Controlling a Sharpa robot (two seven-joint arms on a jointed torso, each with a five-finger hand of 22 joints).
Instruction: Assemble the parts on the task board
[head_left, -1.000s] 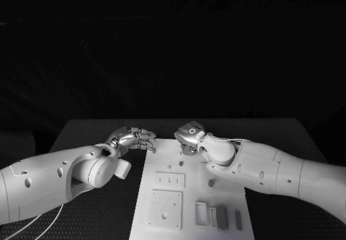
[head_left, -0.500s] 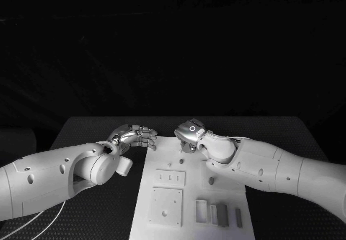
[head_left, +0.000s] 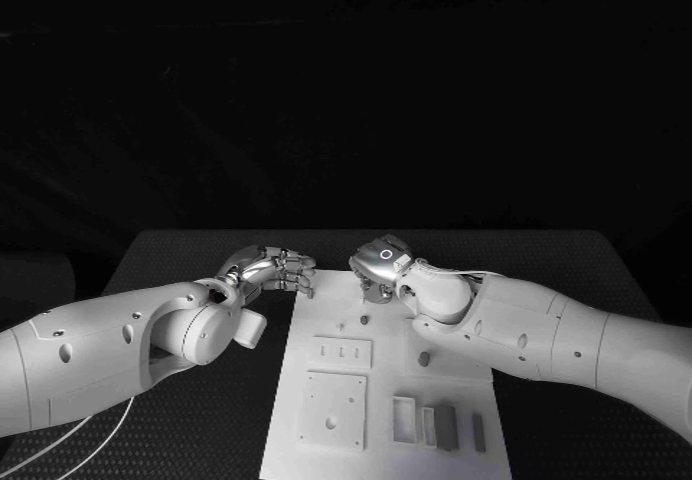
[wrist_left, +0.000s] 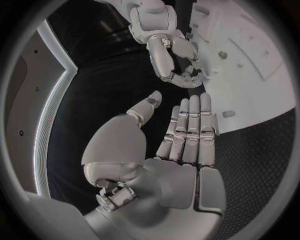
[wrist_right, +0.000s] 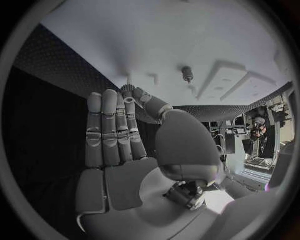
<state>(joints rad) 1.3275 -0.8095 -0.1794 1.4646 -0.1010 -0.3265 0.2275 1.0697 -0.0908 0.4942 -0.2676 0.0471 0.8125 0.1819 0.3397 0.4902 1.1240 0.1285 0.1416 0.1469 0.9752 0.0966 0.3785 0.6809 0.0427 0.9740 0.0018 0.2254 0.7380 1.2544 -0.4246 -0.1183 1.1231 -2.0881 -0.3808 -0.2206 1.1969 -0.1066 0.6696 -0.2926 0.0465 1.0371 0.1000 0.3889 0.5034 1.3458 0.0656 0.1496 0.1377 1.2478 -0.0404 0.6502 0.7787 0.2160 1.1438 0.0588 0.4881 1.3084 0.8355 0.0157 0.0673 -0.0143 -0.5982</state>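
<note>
The white task board (head_left: 459, 385) lies in the middle of the table. On it are a slotted plate (head_left: 339, 352), a square plate (head_left: 333, 408), several upright blocks (head_left: 441, 426) and short pegs (head_left: 364, 320). My right hand (head_left: 381, 268) hovers over the board's far end. Its thumb tip meets a fingertip (wrist_right: 129, 93), and a thin pin (wrist_right: 129, 80) sticks out from between them, close to the board (wrist_right: 187, 40). A peg (wrist_right: 186, 74) stands nearby. My left hand (head_left: 271, 270) is beside the board's far left corner, holding nothing, its fingers (wrist_left: 189, 125) straight and thumb apart.
Black table mat (head_left: 188, 260) surrounds the board on all sides. My right hand (wrist_left: 178, 62) hangs just ahead of my left hand's fingertips, with a small gap between them. The board's near half carries the plates and blocks.
Both hands stay almost where they were, with only a slight drift. Nothing has been picked up or let go.
</note>
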